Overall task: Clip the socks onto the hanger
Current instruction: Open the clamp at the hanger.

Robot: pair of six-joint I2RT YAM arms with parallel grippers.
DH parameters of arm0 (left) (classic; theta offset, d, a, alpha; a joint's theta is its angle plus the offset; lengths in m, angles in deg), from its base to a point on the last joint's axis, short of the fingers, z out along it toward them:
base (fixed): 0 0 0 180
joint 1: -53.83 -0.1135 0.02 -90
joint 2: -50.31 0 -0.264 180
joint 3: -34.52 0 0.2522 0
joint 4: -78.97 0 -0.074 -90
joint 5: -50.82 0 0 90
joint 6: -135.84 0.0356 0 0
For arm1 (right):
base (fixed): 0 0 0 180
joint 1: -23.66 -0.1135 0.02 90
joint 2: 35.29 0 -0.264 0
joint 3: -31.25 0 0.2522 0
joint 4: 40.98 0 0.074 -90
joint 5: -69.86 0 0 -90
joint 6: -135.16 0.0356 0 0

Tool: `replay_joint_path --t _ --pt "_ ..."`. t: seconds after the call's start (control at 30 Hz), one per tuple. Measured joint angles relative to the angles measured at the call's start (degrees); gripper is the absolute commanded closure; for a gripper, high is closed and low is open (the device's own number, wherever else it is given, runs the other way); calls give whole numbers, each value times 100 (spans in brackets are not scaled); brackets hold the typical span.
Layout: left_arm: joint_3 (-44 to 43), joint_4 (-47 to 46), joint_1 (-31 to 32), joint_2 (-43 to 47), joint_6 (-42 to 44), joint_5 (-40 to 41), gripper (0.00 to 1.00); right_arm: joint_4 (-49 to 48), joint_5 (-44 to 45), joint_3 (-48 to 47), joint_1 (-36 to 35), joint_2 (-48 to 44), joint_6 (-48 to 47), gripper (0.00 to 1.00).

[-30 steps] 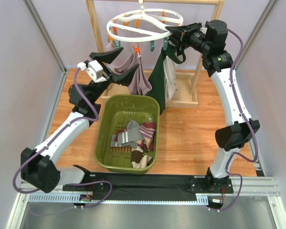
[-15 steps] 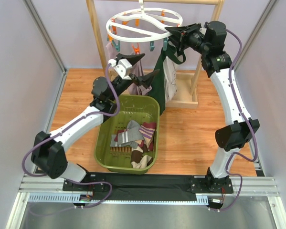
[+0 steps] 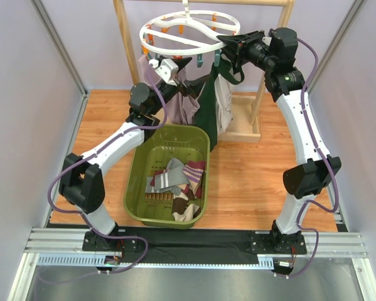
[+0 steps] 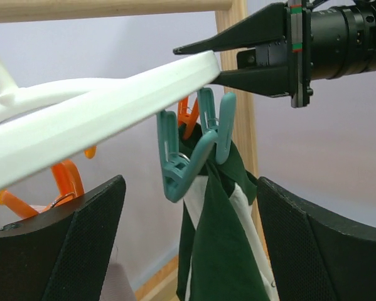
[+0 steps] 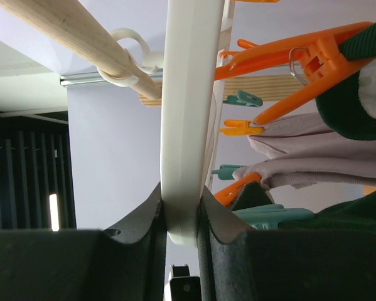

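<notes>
The white ring hanger (image 3: pixel 189 30) hangs from the wooden rail. My right gripper (image 3: pixel 228 42) is shut on its rim; in the right wrist view both fingers (image 5: pixel 144 219) clamp the white rim (image 5: pixel 185 113). My left gripper (image 3: pixel 191 84) is open and empty just under the ring. In the left wrist view its fingers (image 4: pixel 62 251) stand on either side of a dark green sock (image 4: pixel 222 251) held by a teal clip (image 4: pixel 186 164). Lilac-grey socks (image 3: pixel 180 103) and the green sock (image 3: pixel 208 113) hang from clips. More socks (image 3: pixel 175 179) lie in the basket.
The olive-green slotted basket (image 3: pixel 137 182) stands on the wooden floor below the hanger. The light wooden rack (image 3: pixel 260 94) stands behind, its rail (image 5: pixel 81 44) carrying the hanger's hook. Orange clips (image 5: pixel 294 56) dangle from the ring. Grey walls close in both sides.
My left arm has swung down and to the right, from left of the basket to just under the ring beside the green sock. The right gripper has stayed on the rim.
</notes>
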Motion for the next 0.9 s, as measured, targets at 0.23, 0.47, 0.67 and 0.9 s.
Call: replay_joint_path --t 0.23,0.47,0.67,0.9 --pt "-444 -166 -310 -382 -586 -732 15 -13 2 0 0 0 2 100" --pt "-479 -424 -345 -562 -855 -1152 25 -35 -20 0 0 0 -7 100" --pt "-616 -699 -341 -675 -1047 -1355 33 -37 -24 0 0 0 -13 100" --pt "-953 -852 -450 -885 -1318 -1692 46 -42 -22 -2 0 0 -4 100"
